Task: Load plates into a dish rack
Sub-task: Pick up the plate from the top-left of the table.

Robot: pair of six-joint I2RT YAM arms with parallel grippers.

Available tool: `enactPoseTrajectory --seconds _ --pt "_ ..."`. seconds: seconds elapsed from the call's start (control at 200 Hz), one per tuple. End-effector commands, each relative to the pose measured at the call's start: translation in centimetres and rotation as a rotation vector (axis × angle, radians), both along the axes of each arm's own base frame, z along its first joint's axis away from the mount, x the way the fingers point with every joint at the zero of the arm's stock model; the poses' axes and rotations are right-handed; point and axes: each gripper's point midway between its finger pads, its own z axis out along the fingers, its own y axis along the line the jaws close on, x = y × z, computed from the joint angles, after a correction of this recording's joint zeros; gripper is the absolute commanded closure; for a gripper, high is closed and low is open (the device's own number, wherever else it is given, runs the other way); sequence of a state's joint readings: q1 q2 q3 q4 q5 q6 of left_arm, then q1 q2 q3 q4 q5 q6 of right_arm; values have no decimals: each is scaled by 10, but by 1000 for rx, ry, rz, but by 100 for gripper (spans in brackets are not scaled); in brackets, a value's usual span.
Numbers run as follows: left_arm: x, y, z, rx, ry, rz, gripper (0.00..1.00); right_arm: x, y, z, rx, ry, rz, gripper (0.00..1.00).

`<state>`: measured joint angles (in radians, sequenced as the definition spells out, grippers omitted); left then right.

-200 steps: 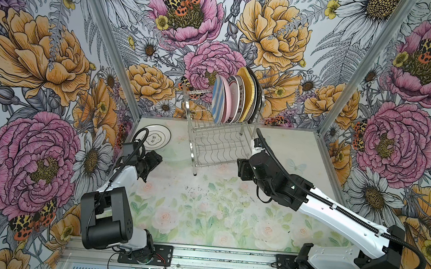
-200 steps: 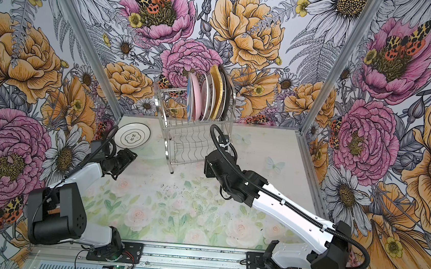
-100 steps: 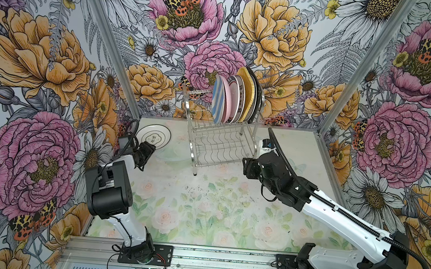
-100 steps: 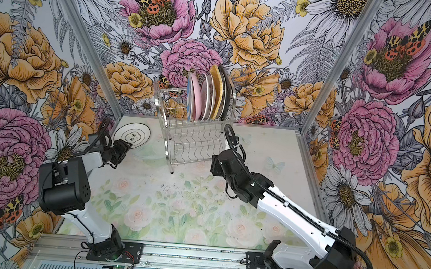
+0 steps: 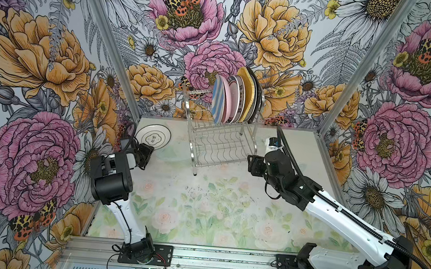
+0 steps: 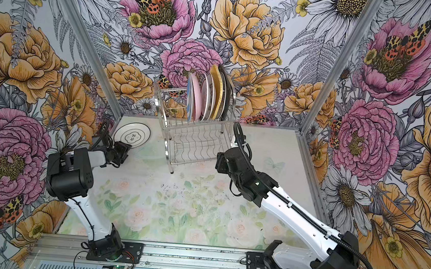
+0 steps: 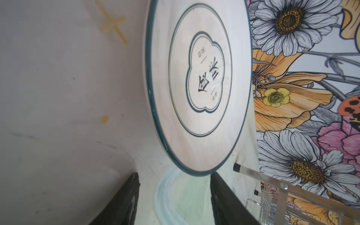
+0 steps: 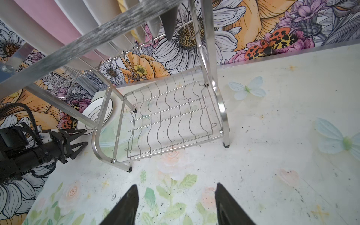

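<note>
A white plate with dark rings [image 5: 153, 137] [image 6: 132, 134] lies flat on the table at the back left. My left gripper [image 5: 145, 152] [image 7: 174, 175] is open right at its near rim, holding nothing; the plate [image 7: 196, 87] takes up the upper middle of the left wrist view. The shiny wire dish rack [image 5: 221, 147] [image 6: 197, 145] stands at the back centre. Its upper tier holds several upright plates [image 5: 234, 99] [image 6: 207, 97]: striped, pink, white, yellow and dark. My right gripper [image 5: 250, 164] [image 8: 176, 186] is open and empty, low over the table by the rack's front right leg.
The rack's lower wavy shelf [image 8: 167, 120] holds nothing. Floral walls close in the table on three sides, and the plate lies near the left wall. The left arm's black elbow [image 5: 110, 179] stands raised at the front left.
My left gripper has swung towards the ringed plate and its jaws have narrowed; the elbow has risen. The right gripper has drawn slightly right, away from the rack.
</note>
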<state>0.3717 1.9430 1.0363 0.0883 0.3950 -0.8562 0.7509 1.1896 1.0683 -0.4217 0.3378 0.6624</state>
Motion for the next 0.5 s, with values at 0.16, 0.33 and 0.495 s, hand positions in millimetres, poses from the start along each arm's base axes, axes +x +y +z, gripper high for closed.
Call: enactPoseTrajectory --seconds 0.16,0.33,0.495 --pt "21 22 -3 -61 -58 99 46 3 0 4 36 -5 -5 37" --pt "24 26 -11 -96 -55 139 50 4 0 2 38 0 -11 37" --pt "26 27 -18 -127 -51 161 53 6 2 2 40 5 -9 38"
